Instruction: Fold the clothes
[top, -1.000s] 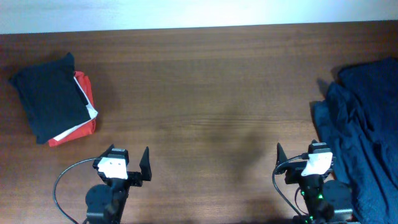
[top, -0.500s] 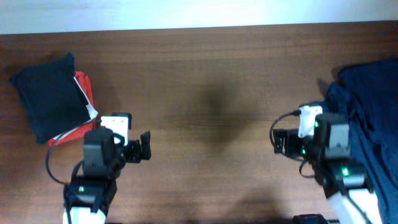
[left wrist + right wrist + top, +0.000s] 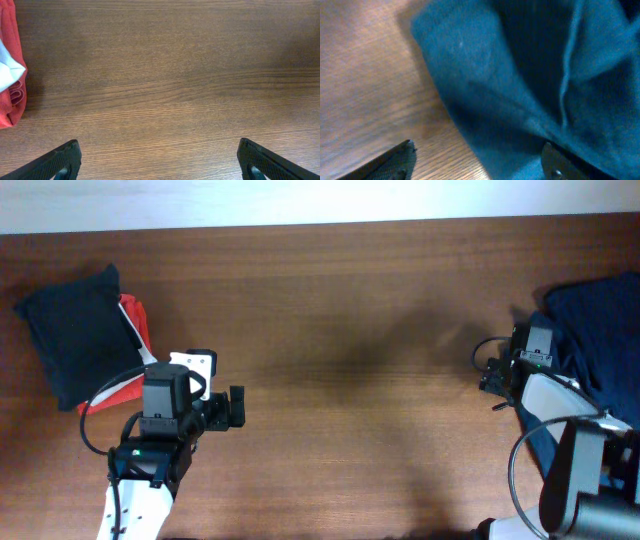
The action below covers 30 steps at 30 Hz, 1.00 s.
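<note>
The clothes (image 3: 598, 330) are a rumpled heap of dark navy cloth at the table's right edge. In the right wrist view they (image 3: 520, 75) fill the right side, with the cloth's edge lying on the wood between my fingers. My right gripper (image 3: 497, 372) is open at the heap's left edge; its own view (image 3: 477, 165) shows one finger over bare wood and the other over cloth, holding nothing. My left gripper (image 3: 228, 410) is open and empty over bare wood at the left, and its wrist view (image 3: 160, 162) shows the fingers wide apart.
A black folded cloth (image 3: 75, 330) lies at the far left on a red-and-white folded cloth (image 3: 135, 365), whose red edge shows in the left wrist view (image 3: 7, 75). The brown wooden table (image 3: 350, 330) runs between the two arms.
Both arms have moved farther in from the table's front edge. The right gripper has swung right and away to the navy heap's edge. The left gripper has moved a little farther in.
</note>
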Tool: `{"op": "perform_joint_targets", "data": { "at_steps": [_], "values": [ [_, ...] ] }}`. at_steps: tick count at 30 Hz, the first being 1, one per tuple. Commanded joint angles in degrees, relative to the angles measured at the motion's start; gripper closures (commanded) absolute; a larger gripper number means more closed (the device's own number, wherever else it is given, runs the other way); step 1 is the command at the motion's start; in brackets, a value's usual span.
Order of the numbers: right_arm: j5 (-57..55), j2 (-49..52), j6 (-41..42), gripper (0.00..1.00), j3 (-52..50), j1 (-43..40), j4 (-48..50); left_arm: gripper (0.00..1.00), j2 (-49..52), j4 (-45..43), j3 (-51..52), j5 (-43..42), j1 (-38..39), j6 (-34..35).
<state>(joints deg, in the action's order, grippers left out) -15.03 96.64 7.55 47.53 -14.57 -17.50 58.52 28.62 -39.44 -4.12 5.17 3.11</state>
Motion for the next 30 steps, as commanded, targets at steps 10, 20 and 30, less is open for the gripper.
{"op": "perform_joint_targets", "data": {
  "at_steps": [10,20,30],
  "values": [
    [-3.65,1.84,3.93,0.96,1.57,-2.38,0.09,0.01,0.02,-0.74,-1.22,-0.61,-0.35,0.70],
    [7.34,-14.69,-1.70,0.96,41.11,-2.32,-29.38,0.01,0.02,-1.11,-1.22,-0.61,-0.35,0.70],
    [46.82,-16.57,-1.73,0.96,46.69,0.85,-28.59,0.01,0.02,-1.14,-1.22,-0.61,-0.35,0.70]
  ]
}}
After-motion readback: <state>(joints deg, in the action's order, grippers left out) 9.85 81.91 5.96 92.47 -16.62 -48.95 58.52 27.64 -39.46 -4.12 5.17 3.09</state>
